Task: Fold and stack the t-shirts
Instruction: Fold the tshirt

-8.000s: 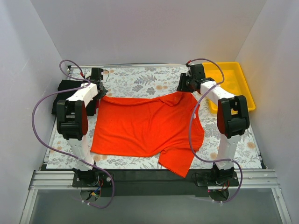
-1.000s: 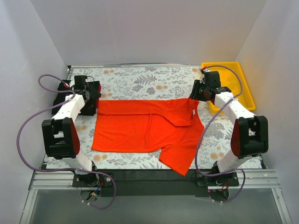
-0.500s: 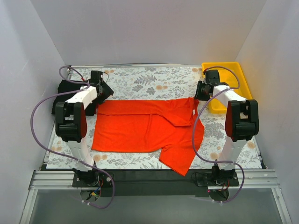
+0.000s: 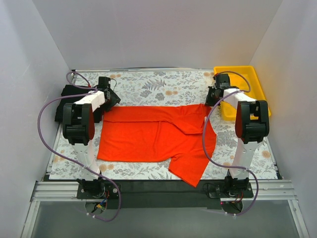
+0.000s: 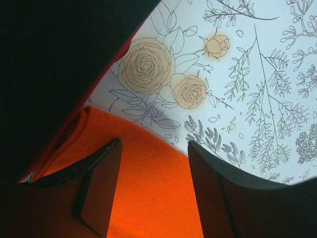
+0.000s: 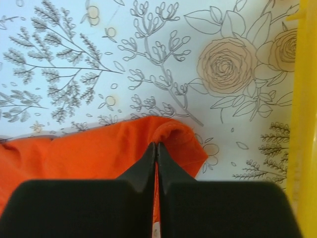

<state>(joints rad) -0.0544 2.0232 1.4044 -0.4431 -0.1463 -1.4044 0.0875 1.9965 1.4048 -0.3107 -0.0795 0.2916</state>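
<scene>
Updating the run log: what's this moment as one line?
phase: corner grasp | left hand: open over orange-red t-shirt far-left corner | right hand: shut on far-right corner

2 white-and-black arms (image 4: 91,101), purple cables (image 4: 203,134)

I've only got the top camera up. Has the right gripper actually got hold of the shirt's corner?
Observer: It looks so. In the right wrist view the right gripper is shut, with a puckered fold of the shirt at its tips.
Operator: And the left one?
Observer: The left gripper is open over the shirt's edge; its fingers pinch nothing.
Operator: Is the right corner up against the tray?
Observer: No. Bare table shows between that corner and the tray.
</scene>
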